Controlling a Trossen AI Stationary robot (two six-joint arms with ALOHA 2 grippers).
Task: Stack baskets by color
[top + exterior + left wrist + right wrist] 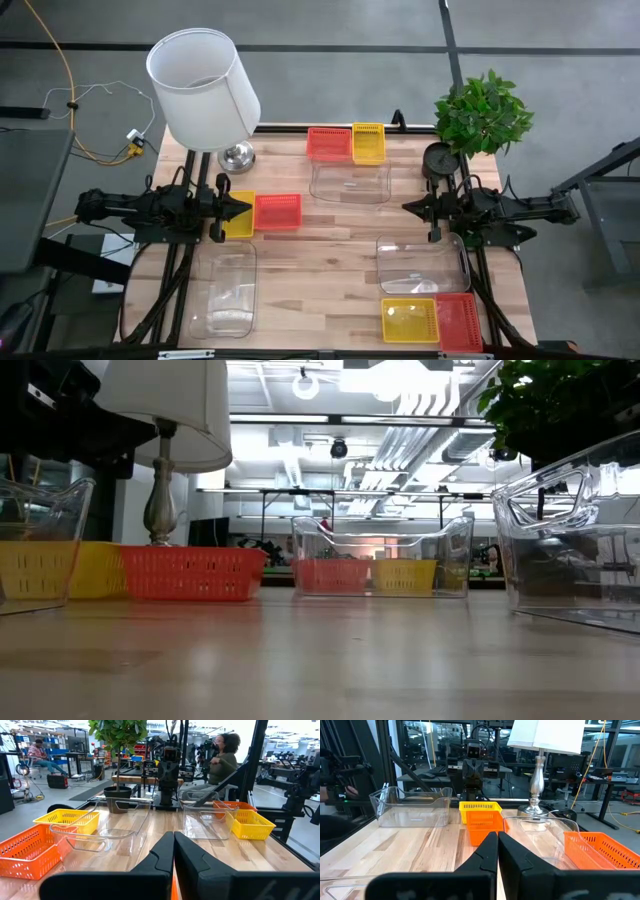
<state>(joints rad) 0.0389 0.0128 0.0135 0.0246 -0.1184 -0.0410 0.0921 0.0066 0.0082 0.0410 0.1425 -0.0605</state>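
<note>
Three pairs of baskets sit on the wooden table, each a red one beside a yellow one. One pair is at the far edge, red (328, 143) and yellow (368, 143). Another is at the left, yellow (238, 215) and red (277, 211). The third is at the near right, yellow (410, 321) and red (460, 322). My left gripper (245, 208) is shut and level, hovering over the left pair. My right gripper (405, 207) is shut at the right side and points toward the table's middle. Neither holds anything.
Three clear tubs stand on the table: far middle (350, 182), near left (222, 292), right (422, 266). A lamp (205, 90) stands at the far left corner and a potted plant (483, 112) at the far right. Bare wood lies in the middle. People sit in the room beyond.
</note>
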